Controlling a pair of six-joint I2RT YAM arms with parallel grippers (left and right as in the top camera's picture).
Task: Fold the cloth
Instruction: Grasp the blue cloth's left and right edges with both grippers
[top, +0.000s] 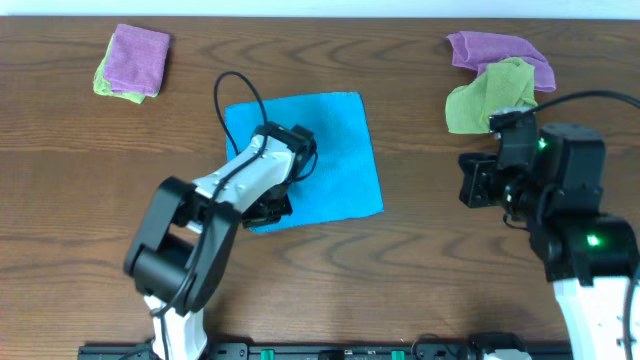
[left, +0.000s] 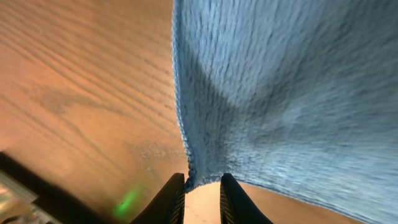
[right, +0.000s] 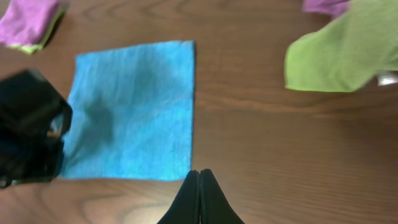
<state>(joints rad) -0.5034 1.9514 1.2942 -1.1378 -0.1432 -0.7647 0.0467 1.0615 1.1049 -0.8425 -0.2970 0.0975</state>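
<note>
Blue cloth (top: 330, 150), spread ahead of the left gripper (left: 202, 185), has one corner beneath its part-open fingers; right gripper (right: 200, 177) clenched, empty.

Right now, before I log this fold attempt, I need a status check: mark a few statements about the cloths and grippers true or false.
1. The cloth lies spread out, not yet folded: true.
2. The left gripper pinches a corner of the cloth: false; its fingers are part open above it.
3. The right gripper holds the lime-green cloth: false; it is shut on nothing, over bare table.
4. A purple cloth lies on the cloth: false; the purple cloths lie apart from it, toward the far corners.
</note>
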